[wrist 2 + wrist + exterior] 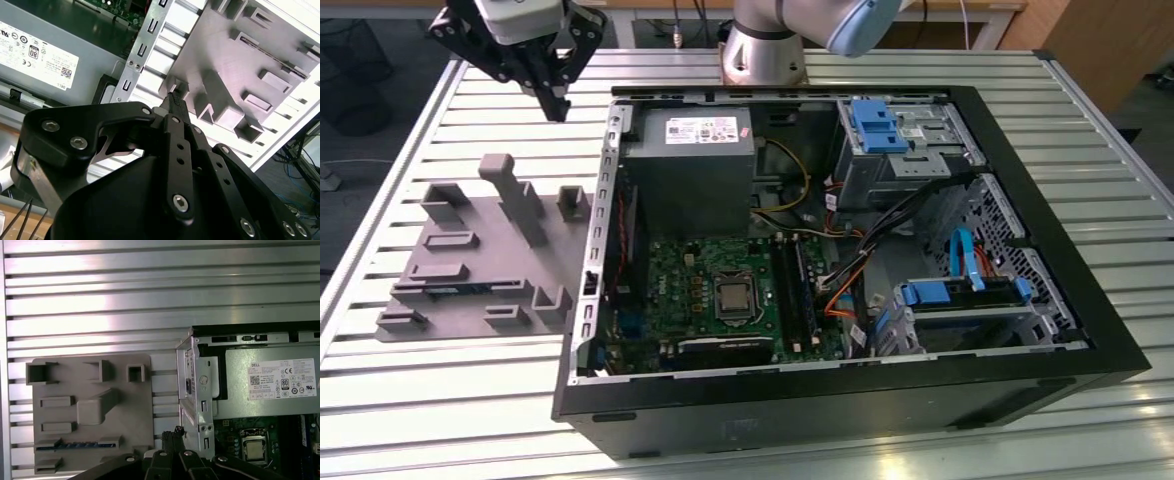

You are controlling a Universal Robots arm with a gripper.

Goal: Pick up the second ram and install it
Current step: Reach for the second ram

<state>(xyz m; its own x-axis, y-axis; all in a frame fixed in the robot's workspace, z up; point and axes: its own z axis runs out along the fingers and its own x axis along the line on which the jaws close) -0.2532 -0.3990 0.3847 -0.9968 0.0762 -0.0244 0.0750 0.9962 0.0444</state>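
The second ram (75, 445) is a thin blue-green stick standing on edge in a slot of the grey holder tray (90, 385); in the exterior view the ram (454, 291) sits near the tray's (467, 250) front. My gripper (558, 104) hangs above the table behind the tray, well off the ram, shut with nothing between its black fingers. Both wrist views show the gripper tips (175, 432) (175, 98) pressed together. The green motherboard (720, 290) with its long black slots (790, 290) lies inside the open case.
The open black computer case (854, 400) fills the table's middle and the exterior view's right. It holds a grey power supply (687, 160), blue drive brackets (874, 125) and bundled cables (854, 270). The arm's base (767, 50) stands behind the case on the slatted metal table (454, 400).
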